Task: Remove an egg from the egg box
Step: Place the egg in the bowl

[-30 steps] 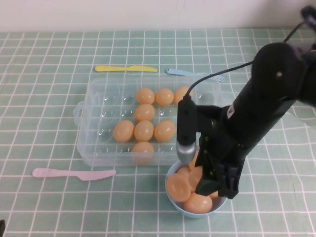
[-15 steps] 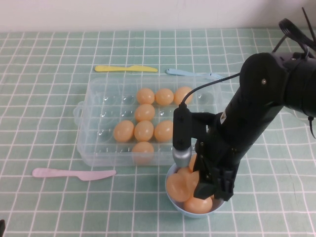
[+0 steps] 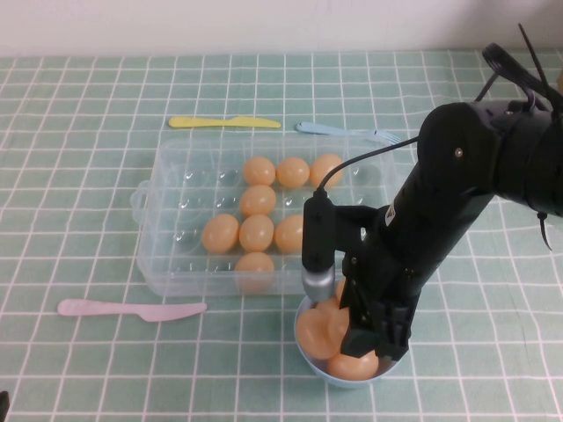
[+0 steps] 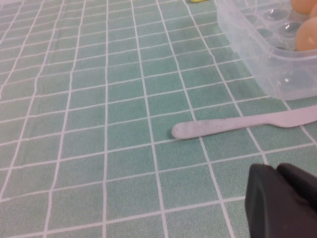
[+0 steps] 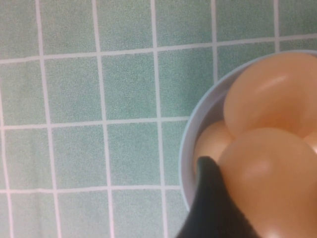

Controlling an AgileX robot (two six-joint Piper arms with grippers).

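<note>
The clear egg box (image 3: pixel 176 230) lies mid-table with several orange-tan eggs (image 3: pixel 257 233) in its middle hollows; its corner also shows in the left wrist view (image 4: pixel 257 54). My right gripper (image 3: pixel 374 338) hangs down into the light-blue bowl (image 3: pixel 308 360) just in front of the box, shut on an egg (image 5: pixel 270 183), with one black finger (image 5: pixel 210 203) against its side. Other eggs lie in the bowl (image 5: pixel 190 144) beneath it. My left gripper (image 4: pixel 282 198) is shut and empty, low over the cloth at the table's near left, its tip just showing in the corner of the high view.
A pink plastic knife (image 3: pixel 132 309) lies in front of the box's left end and shows in the left wrist view (image 4: pixel 237 126). A yellow knife (image 3: pixel 224 122) and a blue fork (image 3: pixel 343 131) lie behind the box. Green checked cloth covers the table.
My right arm has shifted slightly left and sunk lower over the bowl, with the egg still in its grip. The eggs in the box have not moved.
</note>
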